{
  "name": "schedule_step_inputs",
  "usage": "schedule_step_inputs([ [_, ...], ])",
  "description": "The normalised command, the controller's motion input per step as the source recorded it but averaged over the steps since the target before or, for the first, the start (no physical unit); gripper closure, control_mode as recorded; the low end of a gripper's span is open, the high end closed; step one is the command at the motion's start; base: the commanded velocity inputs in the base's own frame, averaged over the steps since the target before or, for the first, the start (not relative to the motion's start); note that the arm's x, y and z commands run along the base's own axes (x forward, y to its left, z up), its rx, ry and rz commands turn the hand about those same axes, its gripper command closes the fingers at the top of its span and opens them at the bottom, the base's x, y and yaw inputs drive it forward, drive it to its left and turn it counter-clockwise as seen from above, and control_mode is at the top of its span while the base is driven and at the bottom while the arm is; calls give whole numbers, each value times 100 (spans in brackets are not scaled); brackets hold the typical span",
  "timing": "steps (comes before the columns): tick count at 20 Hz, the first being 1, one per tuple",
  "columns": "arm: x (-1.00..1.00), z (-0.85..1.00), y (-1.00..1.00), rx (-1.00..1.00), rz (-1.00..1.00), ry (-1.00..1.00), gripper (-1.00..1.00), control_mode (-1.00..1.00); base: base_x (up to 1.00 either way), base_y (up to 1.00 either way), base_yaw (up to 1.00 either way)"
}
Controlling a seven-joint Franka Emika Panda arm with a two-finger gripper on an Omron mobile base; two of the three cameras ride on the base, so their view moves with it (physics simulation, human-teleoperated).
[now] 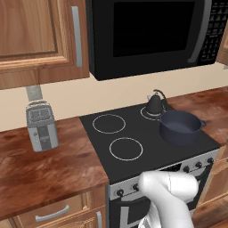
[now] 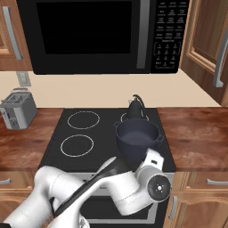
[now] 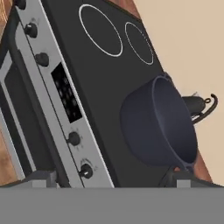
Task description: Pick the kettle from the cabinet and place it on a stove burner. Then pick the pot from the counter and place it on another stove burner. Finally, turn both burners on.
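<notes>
Both vessels on black glass cooktop (image 1: 147,133): small black cone kettle (image 1: 155,104) rear right ring, dark blue-grey pot (image 1: 180,127) front right. Claw (image 3: 109,181) empty, fingers apart, low before stove front. Judgement: next approach right-side knobs (image 3: 85,170) squarely, turn each fully.

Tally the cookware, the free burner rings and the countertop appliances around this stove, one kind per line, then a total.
Small black cone-shaped kettles: 1
Round dark blue-grey cooking pots: 1
White burner rings with nothing on them: 2
Silver toasters on the reddish-brown wood counter: 1
Black microwaves above the cooktop: 1
Total: 6
</notes>
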Motion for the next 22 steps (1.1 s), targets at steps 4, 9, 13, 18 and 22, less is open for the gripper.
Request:
schedule_step_inputs([
  [4,-14,0,0,8,-7,-14,-100,-100,0,0,0],
  [9,-9,0,0,9,-8,-12,-100,-100,0,0,0],
  [13,-3,0,0,11,-11,-11,-100,-100,0,0,0],
  [18,-6,0,-12,10,-7,-1,-100,-100,0,0,0],
  [22,0,-8,-2,9,-14,-2,-100,-100,0,0,0],
])
